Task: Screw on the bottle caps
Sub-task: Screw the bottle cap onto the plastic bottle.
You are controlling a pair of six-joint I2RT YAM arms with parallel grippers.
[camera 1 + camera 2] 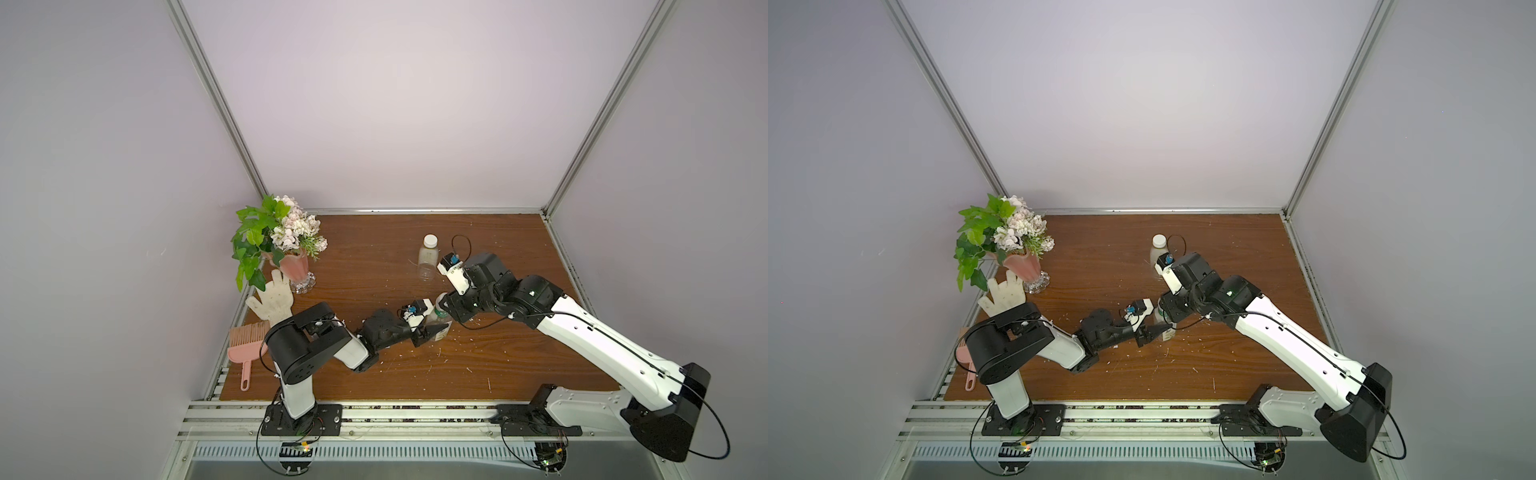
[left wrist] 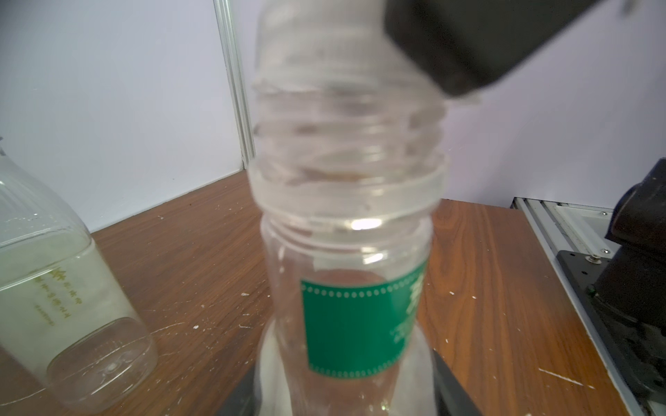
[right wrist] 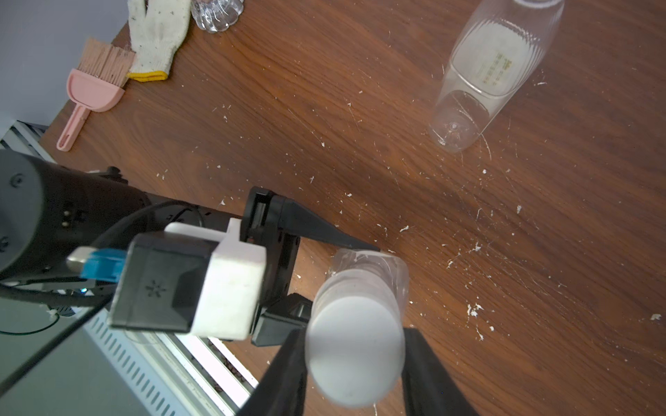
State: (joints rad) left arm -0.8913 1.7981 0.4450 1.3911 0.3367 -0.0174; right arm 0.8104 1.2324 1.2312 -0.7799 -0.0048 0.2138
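A clear bottle with a green label (image 2: pixel 346 252) (image 1: pixel 442 323) stands upright mid-table. My left gripper (image 2: pixel 346 396) (image 1: pixel 436 330) is shut on its lower body, one dark finger on each side. My right gripper (image 3: pixel 355 360) (image 1: pixel 446 306) is shut on a white bottle cap (image 3: pixel 355 351), held at the top of this bottle's threaded neck (image 3: pixel 371 273). The blur hides whether the threads engage. The plain bottle (image 1: pixel 428 262) (image 1: pixel 1157 254) (image 3: pixel 486 79) stands farther back with a white cap (image 1: pixel 430 240) on it.
A pink vase of flowers (image 1: pixel 295 266), a white glove (image 1: pixel 272 297) and a pink brush (image 1: pixel 249 345) sit at the table's left edge. White flecks (image 3: pixel 475 309) litter the wooden top. The right arm's base (image 2: pixel 641 288) stands near the front rail.
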